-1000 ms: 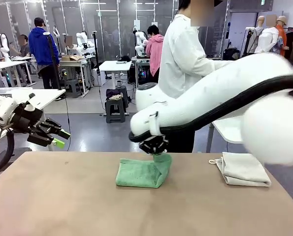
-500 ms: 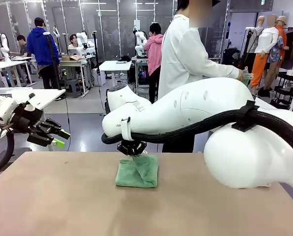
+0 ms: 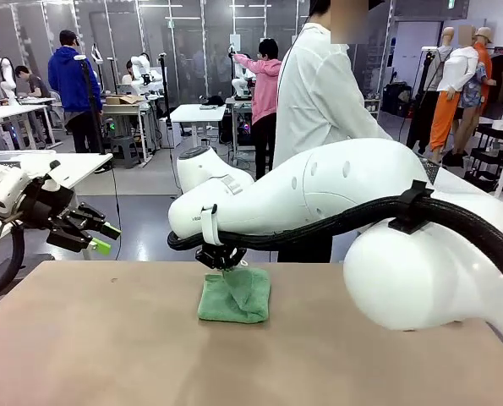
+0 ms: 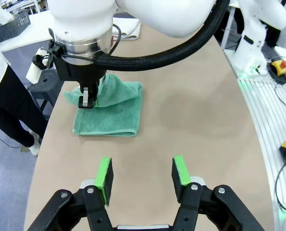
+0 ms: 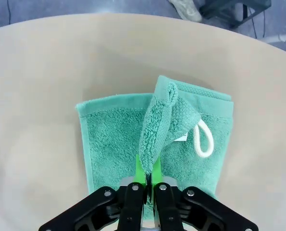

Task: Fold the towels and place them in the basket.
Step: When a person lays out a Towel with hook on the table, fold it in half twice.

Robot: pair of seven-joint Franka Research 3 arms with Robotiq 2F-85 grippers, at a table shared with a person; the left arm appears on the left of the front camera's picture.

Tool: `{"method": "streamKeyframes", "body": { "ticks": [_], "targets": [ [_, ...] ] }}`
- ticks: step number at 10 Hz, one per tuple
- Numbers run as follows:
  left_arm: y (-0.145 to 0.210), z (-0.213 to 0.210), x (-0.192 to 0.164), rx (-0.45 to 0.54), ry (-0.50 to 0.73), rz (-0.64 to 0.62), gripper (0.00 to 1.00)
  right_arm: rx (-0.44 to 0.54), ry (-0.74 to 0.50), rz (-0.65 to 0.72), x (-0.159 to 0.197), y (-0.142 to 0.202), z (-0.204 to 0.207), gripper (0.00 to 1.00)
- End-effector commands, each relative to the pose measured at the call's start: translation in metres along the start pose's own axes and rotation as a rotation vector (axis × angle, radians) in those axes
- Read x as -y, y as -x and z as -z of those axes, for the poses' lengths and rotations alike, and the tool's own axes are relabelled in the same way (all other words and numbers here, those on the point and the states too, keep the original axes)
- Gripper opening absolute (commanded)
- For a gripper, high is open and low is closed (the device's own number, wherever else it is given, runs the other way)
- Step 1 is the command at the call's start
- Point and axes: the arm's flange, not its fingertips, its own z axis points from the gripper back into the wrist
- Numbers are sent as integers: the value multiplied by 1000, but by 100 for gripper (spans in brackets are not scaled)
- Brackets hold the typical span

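One green towel (image 3: pixel 234 294) folded on table (image 3: pixel 107 338), near far edge | right gripper (image 5: pixel 147 180) pinching its raised fold, jaws nearly together | left gripper (image 4: pixel 142 174) empty, jaws apart, off left side

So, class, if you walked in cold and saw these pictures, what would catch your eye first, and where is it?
The big white right arm sweeps across the middle of the front view, its gripper pinching a raised fold of the green towel that lies on the tan table. At the left edge the left gripper hangs open with nothing in it. A person in a white coat stands at the far side.
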Motion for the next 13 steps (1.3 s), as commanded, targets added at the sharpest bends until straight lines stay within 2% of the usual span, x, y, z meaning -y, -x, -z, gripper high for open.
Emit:
{"method": "streamKeyframes", "body": {
  "ticks": [1,4,5,8,9,10,11,12,13],
  "targets": [
    [-3,-2,1,-2,-7,1,63,14,-71,6,-10,-7,4,12],
    [-3,-2,1,-2,-7,1,63,4,-93,-11,-12,-2,3,43],
    [-3,-2,1,-2,-7,1,63,3,-103,-14,-12,1,2,50],
    [-3,-2,1,-2,-7,1,63,40,-165,-50,-2,20,-22,81],
    [-3,-2,1,-2,-7,1,63,50,-198,-50,18,31,-36,65],
    [-3,-2,1,-2,-7,1,63,58,-230,-32,44,39,-46,100],
    [-3,-2,1,-2,-7,1,63,52,-276,-13,73,46,-52,84],
    [-3,-2,1,-2,-7,1,63,51,-320,18,104,52,-54,100],
    [-3,-2,1,-2,-7,1,63,50,-345,49,129,55,-53,100]
  ]
}}
